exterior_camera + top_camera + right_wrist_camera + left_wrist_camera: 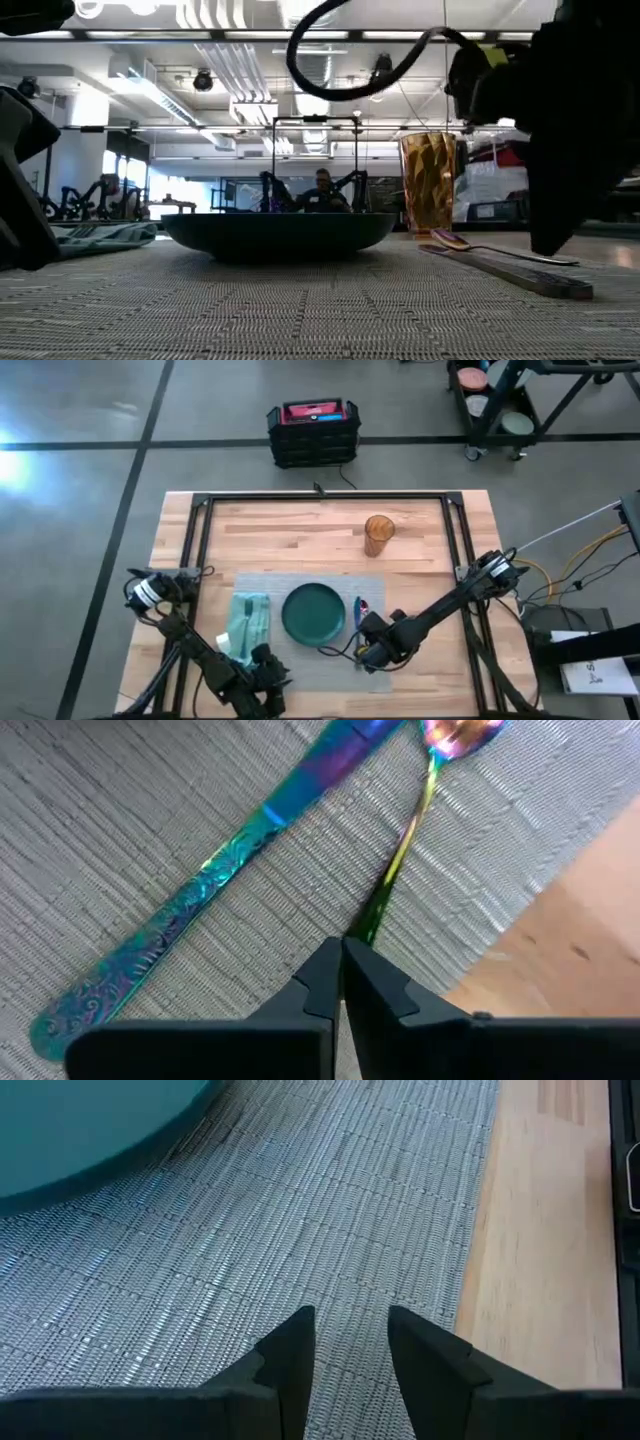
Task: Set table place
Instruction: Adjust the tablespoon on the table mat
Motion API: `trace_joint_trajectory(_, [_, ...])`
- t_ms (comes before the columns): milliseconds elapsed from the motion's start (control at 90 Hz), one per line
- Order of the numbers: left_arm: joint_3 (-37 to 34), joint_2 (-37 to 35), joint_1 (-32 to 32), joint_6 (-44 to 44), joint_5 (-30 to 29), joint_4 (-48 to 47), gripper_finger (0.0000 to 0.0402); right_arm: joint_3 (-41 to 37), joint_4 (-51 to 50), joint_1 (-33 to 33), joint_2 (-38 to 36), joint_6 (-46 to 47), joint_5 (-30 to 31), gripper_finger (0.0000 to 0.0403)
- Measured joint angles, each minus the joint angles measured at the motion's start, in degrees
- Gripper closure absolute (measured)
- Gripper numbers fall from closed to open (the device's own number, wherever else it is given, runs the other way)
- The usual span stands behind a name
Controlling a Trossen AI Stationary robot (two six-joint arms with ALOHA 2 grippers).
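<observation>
My right gripper (341, 982) pinches the spoon (420, 810) handle on the place (375, 585), lower right of the plate (313, 612). My left gripper (350, 1352), bottom left, is narrow and holds nothing.

My right arm reaches in from the right edge of the overhead frame, slanting down toward the lower centre. Its end effector (341, 982) sits low, the two dark fingers (322, 975) pressed together with no gap between their tips. My left arm runs along the lower left of the overhead frame, bent toward the bottom centre. Its end effector (350, 1352) is also low, fingers (293, 1355) parted with a clear gap and nothing between them.
</observation>
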Motion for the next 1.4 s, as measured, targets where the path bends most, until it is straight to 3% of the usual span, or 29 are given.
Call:
trace_joint_trajectory(522, [0.0, 0.0, 0.0, 0.2, -0.1, 0.0, 0.0287, 1.2, 1.7, 0.4, 0.0, 10.9, -8.5, 0.0403])
trace_joint_trajectory(733, [0.0, 0.0, 0.0, 0.2, -0.1, 0.0, 0.0287, 1.2, 2.9, 0.7, 0.0, 14.8, -8.6, 0.0403])
trace_joint_trajectory(833, [0.0, 0.0, 0.0, 0.2, -0.1, 0.0, 0.0287, 1.3, 5.4, 0.7, 0.1, 12.6, -8.8, 0.0403])
trace_joint_trajectory(1011, [0.0, 0.0, 0.0, 0.2, -0.1, 0.2, 0.0287, 4.6, 1.3, 0.1, -1.2, 7.5, -8.8, 0.0403])
trace_joint_trajectory(1400, [0.0, 0.0, 0.0, 0.4, -0.1, 0.4, 0.0287, 5.9, -3.7, -5.5, -0.2, -2.9, -2.4, 0.0403])
